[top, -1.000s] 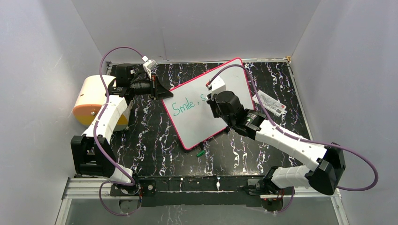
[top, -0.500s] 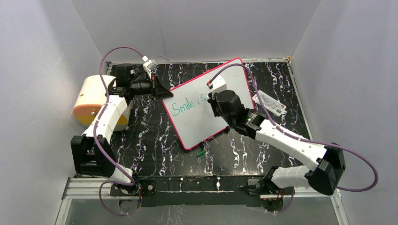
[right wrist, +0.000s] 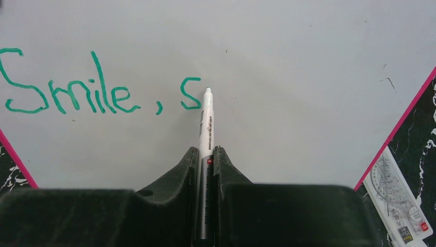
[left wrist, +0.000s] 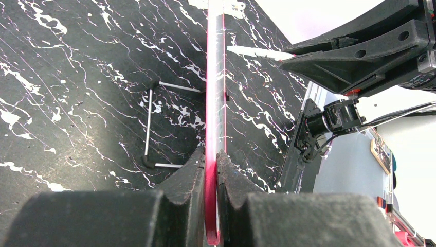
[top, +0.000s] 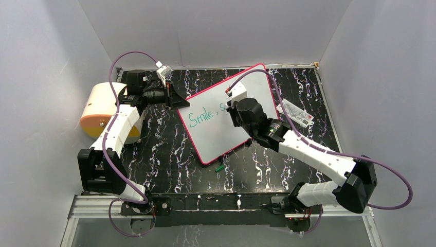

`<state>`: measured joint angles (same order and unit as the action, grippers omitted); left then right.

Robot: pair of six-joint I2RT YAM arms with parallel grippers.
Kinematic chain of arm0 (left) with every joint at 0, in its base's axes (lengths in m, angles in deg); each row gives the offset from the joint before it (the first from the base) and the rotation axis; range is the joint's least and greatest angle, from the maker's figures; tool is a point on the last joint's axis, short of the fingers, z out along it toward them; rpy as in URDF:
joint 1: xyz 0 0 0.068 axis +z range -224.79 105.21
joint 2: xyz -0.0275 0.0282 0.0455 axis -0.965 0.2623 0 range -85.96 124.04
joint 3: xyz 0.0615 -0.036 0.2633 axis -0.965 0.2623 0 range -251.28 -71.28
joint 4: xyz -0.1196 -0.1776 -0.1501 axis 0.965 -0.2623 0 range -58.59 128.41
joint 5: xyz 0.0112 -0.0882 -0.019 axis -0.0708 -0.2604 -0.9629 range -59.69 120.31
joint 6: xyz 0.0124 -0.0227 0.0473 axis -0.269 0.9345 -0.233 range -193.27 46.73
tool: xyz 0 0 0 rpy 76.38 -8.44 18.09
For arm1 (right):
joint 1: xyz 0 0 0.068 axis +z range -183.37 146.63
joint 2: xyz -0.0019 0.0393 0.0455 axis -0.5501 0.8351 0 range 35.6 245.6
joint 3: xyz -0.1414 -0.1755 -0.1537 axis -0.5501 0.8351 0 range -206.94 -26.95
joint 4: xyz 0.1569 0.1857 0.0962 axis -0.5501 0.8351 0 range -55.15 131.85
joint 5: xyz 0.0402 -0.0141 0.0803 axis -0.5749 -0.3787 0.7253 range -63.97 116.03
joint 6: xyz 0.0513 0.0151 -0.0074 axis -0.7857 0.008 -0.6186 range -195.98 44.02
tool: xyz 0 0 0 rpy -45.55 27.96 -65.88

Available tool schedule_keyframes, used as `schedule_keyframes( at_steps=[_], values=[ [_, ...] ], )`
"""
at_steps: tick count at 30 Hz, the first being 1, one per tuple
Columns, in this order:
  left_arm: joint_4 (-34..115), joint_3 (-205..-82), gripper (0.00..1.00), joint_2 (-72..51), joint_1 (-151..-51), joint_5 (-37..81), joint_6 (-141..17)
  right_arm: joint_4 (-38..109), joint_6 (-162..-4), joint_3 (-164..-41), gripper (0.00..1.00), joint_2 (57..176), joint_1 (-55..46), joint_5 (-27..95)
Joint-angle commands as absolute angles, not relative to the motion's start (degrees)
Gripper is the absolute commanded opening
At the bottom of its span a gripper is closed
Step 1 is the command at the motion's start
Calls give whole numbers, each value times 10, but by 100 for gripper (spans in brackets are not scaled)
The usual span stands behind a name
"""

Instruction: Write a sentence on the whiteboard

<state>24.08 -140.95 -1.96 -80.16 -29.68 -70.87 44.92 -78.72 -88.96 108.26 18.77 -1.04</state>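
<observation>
The right gripper [right wrist: 205,153] is clamping a marker [right wrist: 206,123] pointed across the writing line, its tip sitting just right of the "s" ending the sentence [right wrist: 77,95], blank whiteboard [right wrist: 298,56] lying further right, while the left gripper [left wrist: 211,160] is pinching the board's rim.

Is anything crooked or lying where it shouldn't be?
Yes. The whiteboard sits crooked on the table, turned at a slant, with the left gripper pinching its rim. A small green piece, maybe a marker cap, lies loose on the table just off the board's near corner.
</observation>
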Motion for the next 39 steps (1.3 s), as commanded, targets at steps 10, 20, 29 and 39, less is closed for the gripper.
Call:
schedule_keyframes(
  at_steps=[10, 20, 29, 39],
  values=[
    [211, -1390, 0, -4, -808, -267, -737, 402, -776, -902, 0, 1098, 182, -10],
    [212, -1390, 0, -5, -808, -265, -737, 438, -786, -905, 0, 1100, 180, -2],
    [212, -1390, 0, -5, -808, -265, -737, 496, -804, -909, 0, 1106, 180, 31],
    [211, -1390, 0, -4, -808, -265, -736, 537, -812, -914, 0, 1103, 180, 48]
  ],
)
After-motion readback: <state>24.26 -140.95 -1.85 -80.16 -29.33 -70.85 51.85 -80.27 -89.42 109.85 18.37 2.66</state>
